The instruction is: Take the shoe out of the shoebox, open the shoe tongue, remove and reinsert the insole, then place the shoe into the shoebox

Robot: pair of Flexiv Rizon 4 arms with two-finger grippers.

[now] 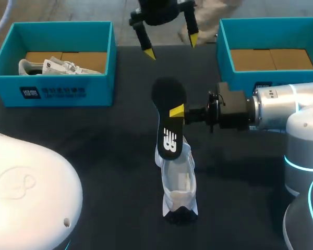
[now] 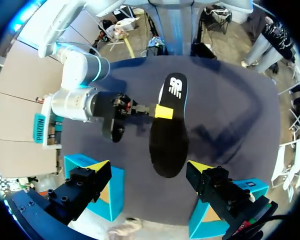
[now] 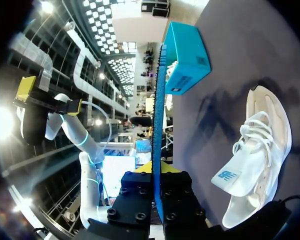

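My right gripper (image 1: 177, 111) is shut on a black insole (image 1: 169, 120) and holds it flat above the table's middle. In the right wrist view the insole (image 3: 157, 135) rises edge-on from between the fingers of that gripper (image 3: 157, 172). The white shoe (image 1: 178, 182) lies on the dark table just below the insole, its tongue folded out (image 3: 230, 177). My left gripper (image 1: 170, 46) hangs open at the table's far side, above and beyond the insole's far end. In the left wrist view its open fingers (image 2: 97, 167) straddle the insole (image 2: 169, 130) from well above.
A blue shoebox (image 1: 68, 92) at the far left holds another white shoe (image 1: 57, 66). A second blue shoebox (image 1: 227, 62) at the far right shows only its cardboard floor. The table is dark around the shoe.
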